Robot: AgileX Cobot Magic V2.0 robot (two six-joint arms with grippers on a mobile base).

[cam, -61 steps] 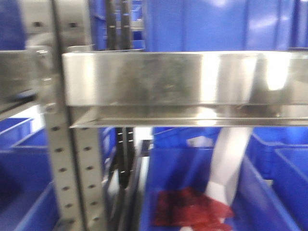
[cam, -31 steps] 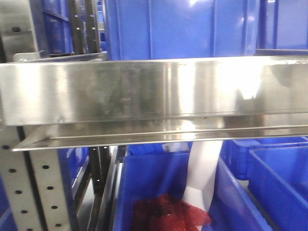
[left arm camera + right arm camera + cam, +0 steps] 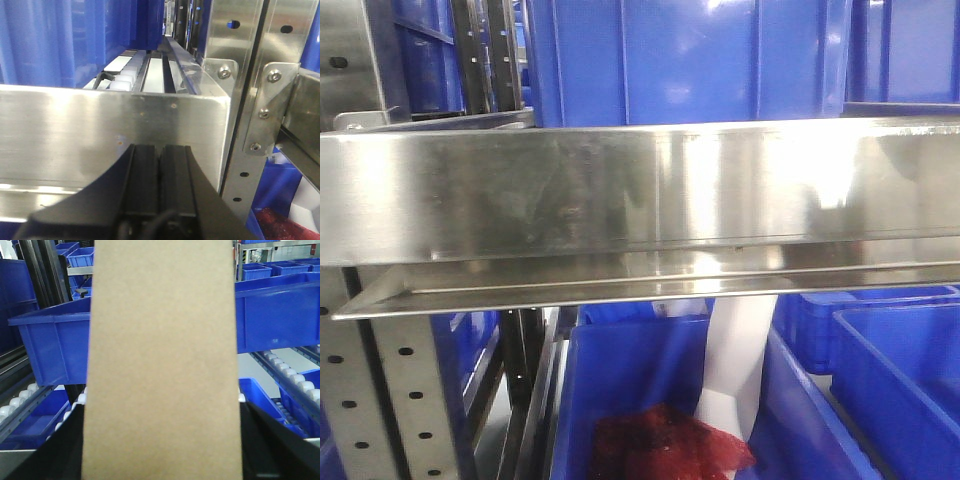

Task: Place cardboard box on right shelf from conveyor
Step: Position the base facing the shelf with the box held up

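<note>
The cardboard box [image 3: 162,340], plain tan and unmarked, fills the middle of the right wrist view. My right gripper [image 3: 161,412] is shut on it, with black fingers [image 3: 62,445] showing on both sides of the box. The right shelf [image 3: 650,190] spans the front view as a broad shiny steel lip, with a perforated upright [image 3: 405,400] at its left end. My left gripper [image 3: 160,152] is shut with nothing between its fingers, close in front of a steel shelf lip [image 3: 100,120]. The conveyor is out of view. Neither gripper shows in the front view.
Blue plastic bins [image 3: 690,60] stand on the shelf above the lip. Others sit below, one holding a red mesh bag [image 3: 660,445] and a white strip. Behind the box are a blue bin [image 3: 55,340] and white roller tracks [image 3: 292,377]. Bolted steel uprights [image 3: 260,100] stand right of the left gripper.
In the front view the upright and shelf lip have slid left and the lip has grown larger, so the view has moved right and closer. The last half second shows little movement.
</note>
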